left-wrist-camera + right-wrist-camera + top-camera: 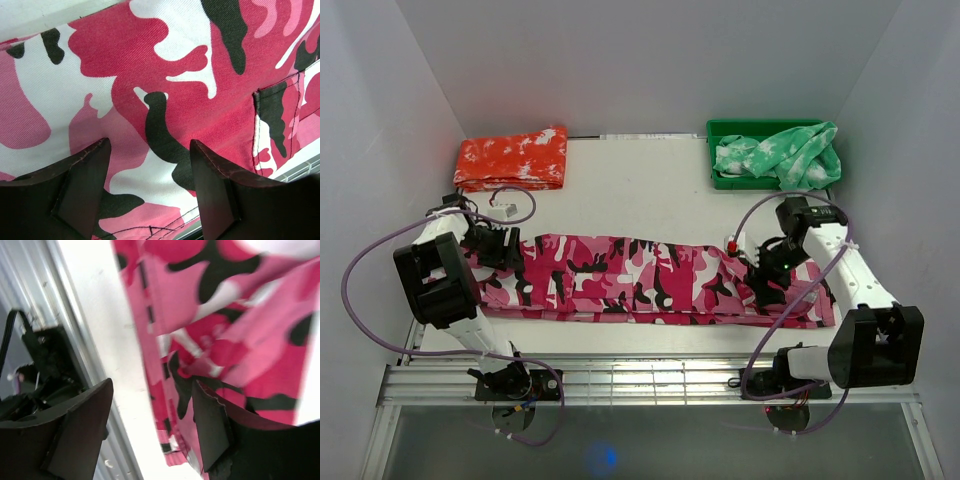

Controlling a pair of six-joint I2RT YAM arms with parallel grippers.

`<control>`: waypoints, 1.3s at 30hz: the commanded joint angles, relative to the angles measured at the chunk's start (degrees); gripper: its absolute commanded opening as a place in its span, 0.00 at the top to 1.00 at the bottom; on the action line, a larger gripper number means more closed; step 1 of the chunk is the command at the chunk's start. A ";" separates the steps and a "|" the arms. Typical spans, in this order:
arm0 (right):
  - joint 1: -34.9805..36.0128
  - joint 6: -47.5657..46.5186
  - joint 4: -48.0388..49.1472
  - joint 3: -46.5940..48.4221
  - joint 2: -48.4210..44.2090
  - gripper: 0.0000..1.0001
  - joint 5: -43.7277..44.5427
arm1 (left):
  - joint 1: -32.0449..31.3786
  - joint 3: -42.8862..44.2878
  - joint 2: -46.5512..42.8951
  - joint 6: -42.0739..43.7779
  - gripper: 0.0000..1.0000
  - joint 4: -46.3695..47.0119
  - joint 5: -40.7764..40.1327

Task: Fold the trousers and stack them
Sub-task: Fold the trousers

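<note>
Trousers (640, 280): laid out full length on the desk (640, 195), across the middle of the top view from the left arm (440, 280) to the right arm (850, 270); the lower edge lies near the front rail (650, 380).
Risk, single layer: only the upper layer may be pinched if the jaws are closed too shallowly, and the legs would then be pulled apart during the fold.
Risk, rumpled end: the cloth at the right end is seen bunched in the right wrist view, so a crooked fold is likely if it is lifted unsmoothed.
Risk, desk edge: the hem may be dragged over the front rail by any pull toward the bottom of the frame.
Risk, uneven lift: a skewed crease is to be expected if one end is raised ahead of the other.
Left arm pose: reached in from the lower left, with the wrist bent down over the left end, where a pocket (280, 120) is seen.
Left jaws: held wide apart just above the cloth; nothing is gripped.
Right arm pose: bent back toward the centre, with the wrist lowered over the right end.
Right jaws: spread apart and empty; bare desk and the trouser edge are seen between them.
Other items: orange-red garment (510, 158) at upper left and green garment (780, 155) in the green bin (750, 126) at upper right, both well apart from the trousers.
</note>
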 commanded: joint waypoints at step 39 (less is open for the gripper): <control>-17.13 10.44 -1.24 13.85 17.86 0.84 7.40 | -0.73 -3.39 -1.22 0.87 0.25 4.52 1.26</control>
